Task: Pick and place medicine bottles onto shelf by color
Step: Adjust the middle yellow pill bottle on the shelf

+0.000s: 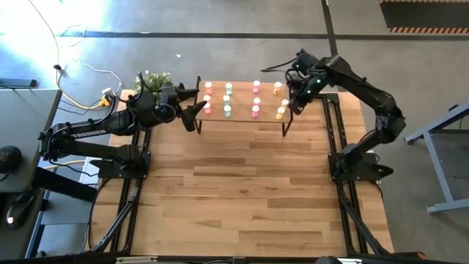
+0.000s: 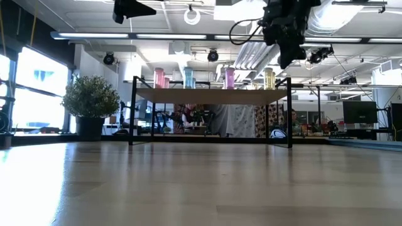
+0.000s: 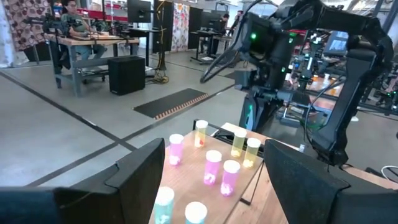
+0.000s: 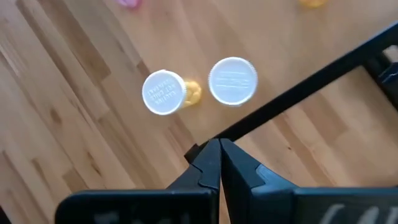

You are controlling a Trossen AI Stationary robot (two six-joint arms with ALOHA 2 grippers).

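Both right gripper [image 4: 219,152] jaws meet, holding nothing.

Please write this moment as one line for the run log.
left gripper: open, at shelf's left end | right gripper: shut, empty, above shelf's right end | small yellow white-capped medicine bottles: upright on light wood black-legged shelf

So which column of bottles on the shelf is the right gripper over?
The yellow-orange bottles at the shelf's right end; the shut right gripper hangs beside them. Pink, green and salmon columns sit farther left.
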